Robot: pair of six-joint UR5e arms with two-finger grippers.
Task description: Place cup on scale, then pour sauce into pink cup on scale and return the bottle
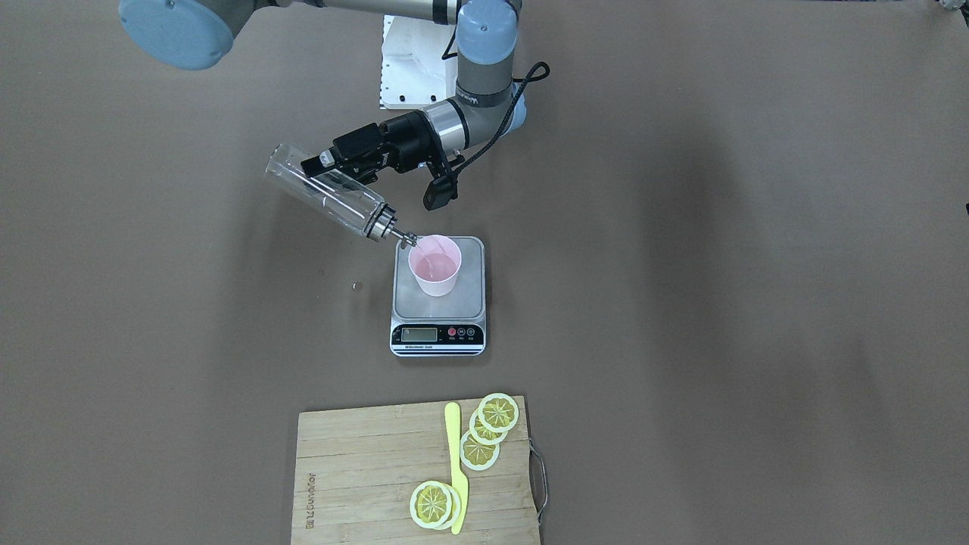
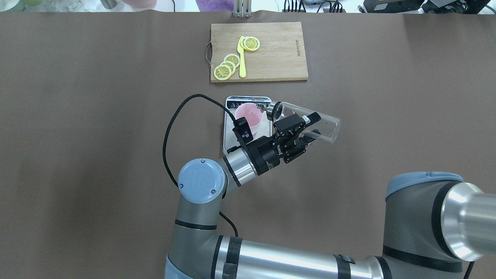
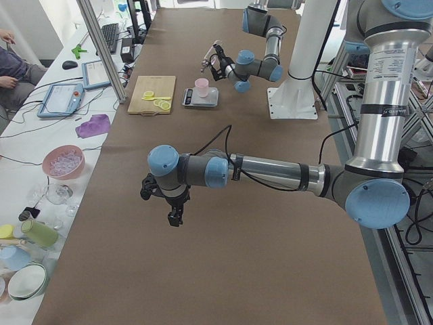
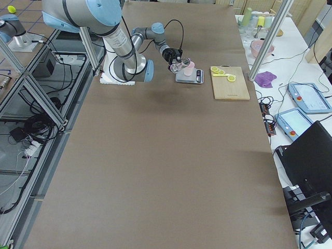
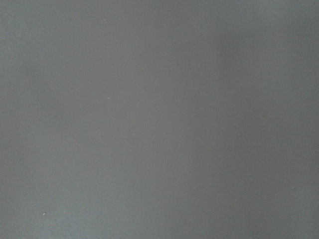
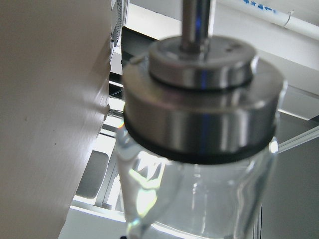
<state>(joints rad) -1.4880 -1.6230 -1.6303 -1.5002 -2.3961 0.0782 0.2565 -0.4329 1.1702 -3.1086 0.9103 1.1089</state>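
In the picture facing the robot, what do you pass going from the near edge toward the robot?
Cutting board → scale with the cup on it → tilted bottle in the right gripper.

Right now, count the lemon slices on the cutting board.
5 lemon slices, all on the cutting board: three overlapping on one side of the yellow knife, two stacked on the other. Any slice hidden fully underneath wouldn't show.
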